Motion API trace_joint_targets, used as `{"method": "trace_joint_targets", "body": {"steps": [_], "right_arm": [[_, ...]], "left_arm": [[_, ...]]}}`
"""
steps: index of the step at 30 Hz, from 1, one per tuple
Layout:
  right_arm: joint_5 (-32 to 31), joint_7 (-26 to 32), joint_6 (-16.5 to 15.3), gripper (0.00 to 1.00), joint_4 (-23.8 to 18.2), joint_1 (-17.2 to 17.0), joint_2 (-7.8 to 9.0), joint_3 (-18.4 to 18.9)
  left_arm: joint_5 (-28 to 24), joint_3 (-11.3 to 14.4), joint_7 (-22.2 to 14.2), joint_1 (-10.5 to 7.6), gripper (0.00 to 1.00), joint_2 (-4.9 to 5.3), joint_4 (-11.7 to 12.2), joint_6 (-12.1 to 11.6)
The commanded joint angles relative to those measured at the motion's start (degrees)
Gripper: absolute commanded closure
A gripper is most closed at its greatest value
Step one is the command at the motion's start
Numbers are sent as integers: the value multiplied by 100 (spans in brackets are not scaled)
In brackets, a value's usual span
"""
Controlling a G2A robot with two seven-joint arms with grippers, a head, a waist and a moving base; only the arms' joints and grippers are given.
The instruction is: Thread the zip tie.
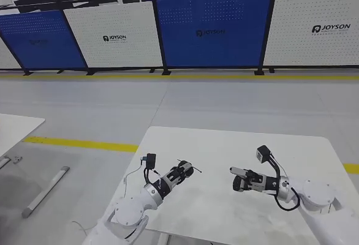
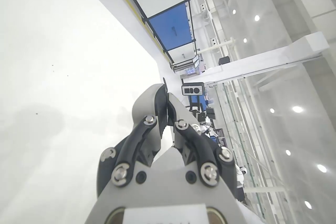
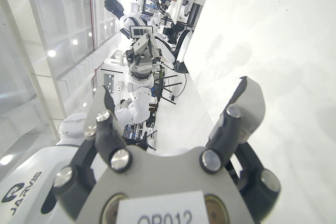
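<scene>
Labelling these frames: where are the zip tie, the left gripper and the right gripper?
zip tie [image 1: 196, 169], top view, free end past the fingertips.
left gripper [image 2: 164, 93], left wrist view, where its shut fingertips meet.
right gripper [image 3: 174, 86], right wrist view, gap midway between spread fingertips.

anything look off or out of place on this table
Nothing stands out. The left gripper is shut on the thin black zip tie over the white table; the right gripper is open and apart from it. Nothing looks spilled or damaged, only a few tiny dark specks on the tabletop.
</scene>
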Motion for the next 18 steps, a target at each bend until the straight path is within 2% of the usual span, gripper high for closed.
{"method": "trace_joint_targets", "body": {"steps": [1,4,7,10,15,18], "right_arm": [[0,0,0,0,0,0,0,0],[0,0,0,0,0,0,0,0],[0,0,0,0,0,0,0,0],[0,0,0,0,0,0,0,0],[0,0,0,0,0,0,0,0],[0,0,0,0,0,0,0,0]], "left_arm": [[0,0,-1,0,100,0,0,-1],[0,0,-1,0,100,0,0,-1],[482,129,341,-26,100,-10,97,41],[1025,359,412,-131,100,-17,279,292],[1714,607,382,-280,100,-17,509,563],[1703,612,406,-283,100,-20,508,567]]}}
